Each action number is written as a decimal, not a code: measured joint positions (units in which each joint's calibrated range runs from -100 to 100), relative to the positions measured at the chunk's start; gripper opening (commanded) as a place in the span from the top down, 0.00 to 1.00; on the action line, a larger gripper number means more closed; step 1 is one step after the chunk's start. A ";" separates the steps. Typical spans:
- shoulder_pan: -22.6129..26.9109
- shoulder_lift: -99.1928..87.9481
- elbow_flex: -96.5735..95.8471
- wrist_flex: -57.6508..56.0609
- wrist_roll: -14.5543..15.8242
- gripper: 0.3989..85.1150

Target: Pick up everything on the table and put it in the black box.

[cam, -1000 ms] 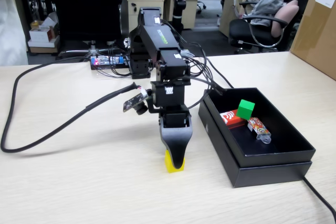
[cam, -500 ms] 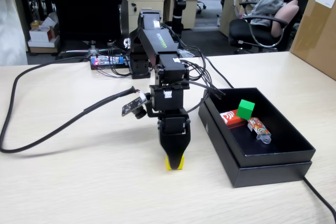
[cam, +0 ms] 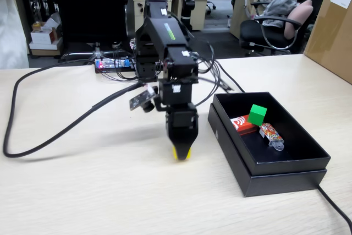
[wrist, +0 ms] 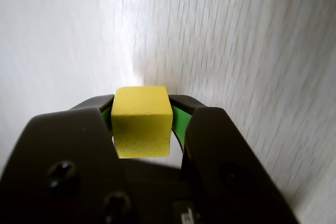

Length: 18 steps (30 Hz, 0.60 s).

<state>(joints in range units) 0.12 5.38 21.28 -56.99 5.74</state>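
My gripper [cam: 181,152] is shut on the yellow cube [wrist: 142,121], holding it a little above the beige table [cam: 82,196]. In the fixed view only the cube's lower part [cam: 180,154] shows below the black jaws. In the wrist view the cube sits squeezed between both green-padded jaws. The black box [cam: 275,177] stands to the right of the gripper in the fixed view. Inside it lie the red block [cam: 242,123] and the green cube [cam: 257,114].
A small orange-patterned packet [cam: 271,135] also lies in the box. A thick black cable [cam: 55,133] loops over the table's left side. A brown carton [cam: 333,26] stands at the far right. Another cable [cam: 335,207] runs off the box's front right corner.
The gripper has closed on the yellow cube and lifted it off the table, moving slightly up and back. The items in the box have not moved.
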 measured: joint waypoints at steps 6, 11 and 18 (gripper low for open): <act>3.42 -21.28 -9.04 0.00 0.68 0.96; 6.20 -33.44 -13.97 0.00 1.51 0.96; 11.72 -37.11 -17.90 0.00 3.47 0.96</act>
<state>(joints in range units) 11.84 -31.73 3.38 -56.99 9.21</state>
